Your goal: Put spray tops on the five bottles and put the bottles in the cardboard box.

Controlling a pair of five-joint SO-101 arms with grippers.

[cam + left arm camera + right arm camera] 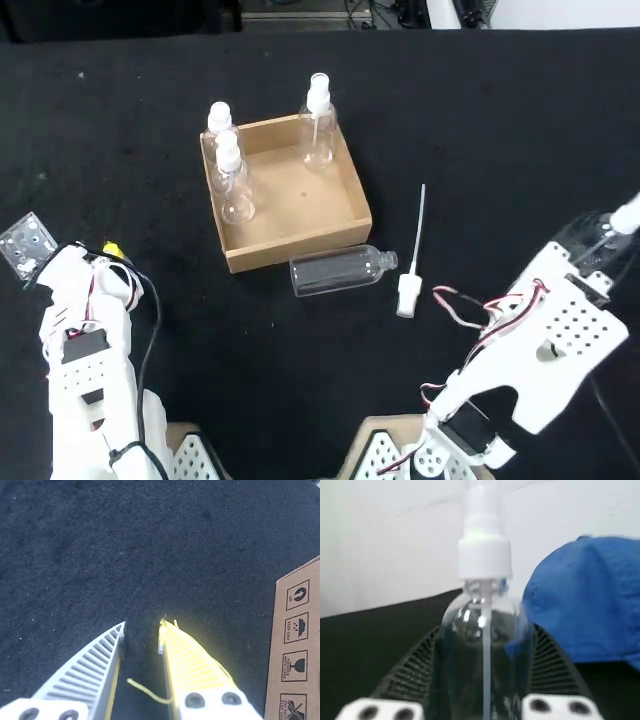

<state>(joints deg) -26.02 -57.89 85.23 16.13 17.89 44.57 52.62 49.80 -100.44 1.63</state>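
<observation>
Three capped bottles stand in the cardboard box, mid-worktop toward its back edge. An uncapped bottle lies against the box's front wall, with a loose spray top beside it. The right gripper clamps a fourth capped bottle near the right edge. The left gripper, near the left edge, is slightly parted and empty.

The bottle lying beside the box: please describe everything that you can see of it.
The bottle is clear, seemingly plastic, and has no top on its neck. It lies on its side on the black table, close along the cardboard box; contact is unclear. Its neck points toward the loose spray top. No pincer touches it.
</observation>
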